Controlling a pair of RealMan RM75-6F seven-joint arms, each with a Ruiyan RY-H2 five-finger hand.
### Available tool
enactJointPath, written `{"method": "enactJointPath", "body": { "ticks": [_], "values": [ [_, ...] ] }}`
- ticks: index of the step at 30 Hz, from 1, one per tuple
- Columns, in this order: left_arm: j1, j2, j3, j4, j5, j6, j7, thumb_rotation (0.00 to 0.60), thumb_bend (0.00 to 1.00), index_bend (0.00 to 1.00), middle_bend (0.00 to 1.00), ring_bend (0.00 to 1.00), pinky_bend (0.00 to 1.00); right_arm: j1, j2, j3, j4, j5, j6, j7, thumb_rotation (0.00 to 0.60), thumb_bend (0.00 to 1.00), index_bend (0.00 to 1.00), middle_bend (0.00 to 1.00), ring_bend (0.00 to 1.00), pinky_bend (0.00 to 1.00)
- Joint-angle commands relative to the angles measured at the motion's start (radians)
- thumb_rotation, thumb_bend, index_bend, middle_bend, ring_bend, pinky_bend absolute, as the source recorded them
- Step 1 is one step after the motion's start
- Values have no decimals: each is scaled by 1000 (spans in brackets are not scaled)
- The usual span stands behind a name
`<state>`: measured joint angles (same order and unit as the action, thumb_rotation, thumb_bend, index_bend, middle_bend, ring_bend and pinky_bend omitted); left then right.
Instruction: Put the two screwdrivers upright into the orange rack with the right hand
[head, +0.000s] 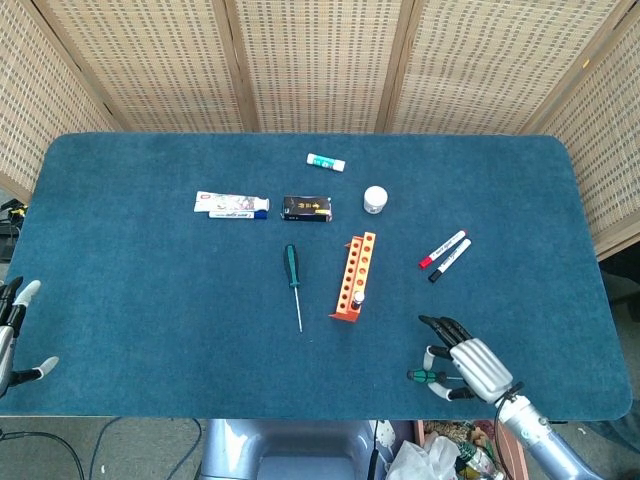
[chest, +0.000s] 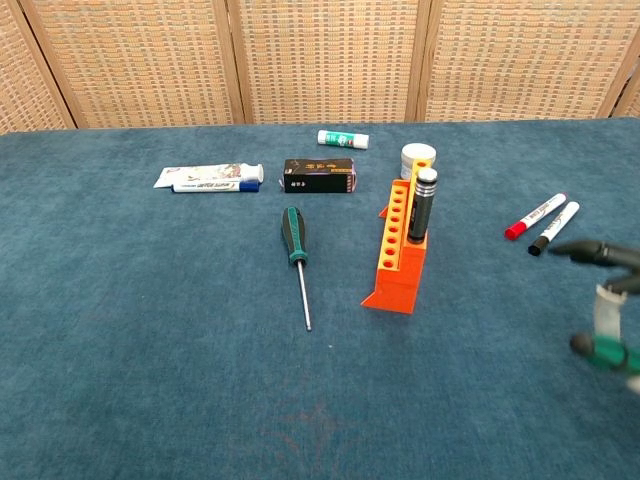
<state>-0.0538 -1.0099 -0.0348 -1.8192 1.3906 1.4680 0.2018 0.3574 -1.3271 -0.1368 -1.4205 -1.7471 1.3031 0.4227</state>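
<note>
Over the blue table (head: 150, 300), near right, the right hand (head: 468, 362) is seemingly pinching a green-handled screwdriver (head: 424, 376), other fingers spread.

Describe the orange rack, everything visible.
The orange rack is a long, narrow block, plastic by the look, with two rows of round holes along a stepped top and a wedge-shaped foot. It stands on the blue table, near its middle. One dark, silver-capped cylinder stands upright in a hole; the other visible holes look empty. No hand touches it.
</note>
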Motion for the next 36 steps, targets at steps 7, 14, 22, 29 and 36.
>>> {"method": "enactJointPath", "body": {
  "ticks": [7, 14, 22, 29, 36],
  "values": [
    [-3, 6, -1, -3, 1, -6, -10, 600, 0, 0, 0, 0, 0, 80, 145, 185, -163, 140, 43, 368, 600, 402, 665, 0, 0, 0],
    [-5, 11, -2, -6, 1, -10, -20, 600, 0, 0, 0, 0, 0, 135, 159, 301, -178, 245, -1, 506, 600, 414, 673, 0, 0, 0],
    [-4, 4, -1, -12, 14, 3, -7, 600, 0, 0, 0, 0, 0, 232, 119, 413, -157, 336, -126, 686, 600, 415, 680, 0, 0, 0],
    [-8, 1, -6, -19, 1, -4, 3, 600, 0, 0, 0, 0, 0, 305, 50, 445, -94, 352, -221, 785, 600, 415, 684, 0, 0, 0],
    [-16, -2, -12, -19, -20, -17, 10, 600, 0, 0, 0, 0, 0, 363, -33, 468, -11, 346, -268, 897, 600, 415, 702, 0, 0, 0]
  ]
}}
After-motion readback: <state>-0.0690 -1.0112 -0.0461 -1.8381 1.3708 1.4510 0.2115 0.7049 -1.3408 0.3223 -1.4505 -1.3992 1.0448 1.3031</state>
